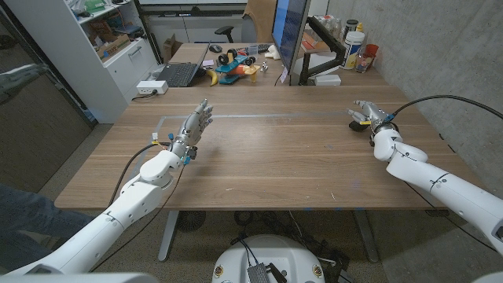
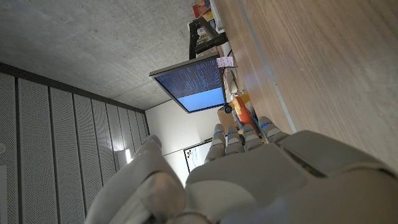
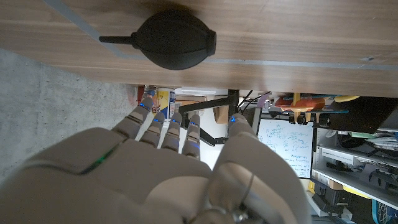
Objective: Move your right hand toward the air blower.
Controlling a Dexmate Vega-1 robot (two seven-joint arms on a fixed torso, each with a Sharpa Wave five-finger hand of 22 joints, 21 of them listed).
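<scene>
Nearly there: my right robot hand (image 3: 168, 168), fingers apart and holding nothing, must close the gap to the air blower (image 3: 168, 38).

The blower (image 3: 176, 40) is lying on the table (image 1: 275, 157) near its far right edge, just below the right hand (image 1: 369, 116), while the left hand (image 1: 195, 128) is sitting well apart over the table's left half, with a laptop (image 1: 177, 74) on the desk behind.
</scene>
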